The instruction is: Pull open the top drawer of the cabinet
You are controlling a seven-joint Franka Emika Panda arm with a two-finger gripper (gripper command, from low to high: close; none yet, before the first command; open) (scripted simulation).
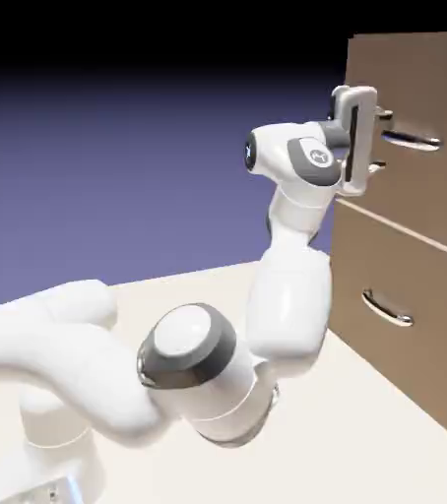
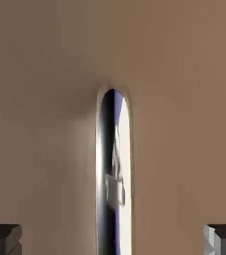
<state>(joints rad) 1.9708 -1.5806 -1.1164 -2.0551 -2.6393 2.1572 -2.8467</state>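
Gripper (image 1: 381,141) jaws spread wide, holding nothing, level w/ the top drawer (image 1: 424,94) of the cabinet (image 1: 405,266), its silver handle (image 2: 113,169) dead ahead btwn the fingertips (image 2: 3,238), bar's long axis at right angles to the line from finger to finger, so prob. close next.

1 cabinet (image 1: 434,266), 2 drawers, 2 handles

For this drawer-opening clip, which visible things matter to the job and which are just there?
Job:
top drawer
its silver bar handle
cabinet
gripper, open, fingers either side of the handle

Just there:
lower drawer and its handle
table
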